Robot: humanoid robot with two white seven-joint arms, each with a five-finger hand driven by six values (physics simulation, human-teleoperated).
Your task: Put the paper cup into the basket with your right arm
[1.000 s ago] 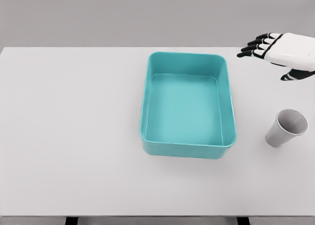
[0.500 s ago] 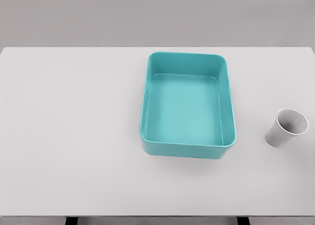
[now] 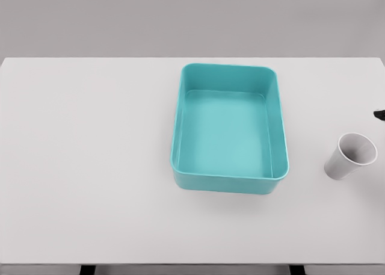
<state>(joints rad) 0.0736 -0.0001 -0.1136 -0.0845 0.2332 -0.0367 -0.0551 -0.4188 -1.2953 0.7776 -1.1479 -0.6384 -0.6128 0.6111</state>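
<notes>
A white paper cup (image 3: 351, 156) stands on the table near the right edge, its open mouth facing up. To its left sits the teal rectangular basket (image 3: 178, 124), with nothing inside it. Only a small dark sliver of my right hand (image 3: 379, 114) pokes in at the right edge of the head view, above the cup and apart from it. The rest of that hand and its arm are out of frame. My left arm does not show.
The white table (image 3: 90, 166) spans the whole view, with its front edge along the bottom. A grey wall lies behind it.
The right hand, seen at the upper right a second ago, left the view and now just peeks back in lower down at the right edge. Cup and basket have not moved.
</notes>
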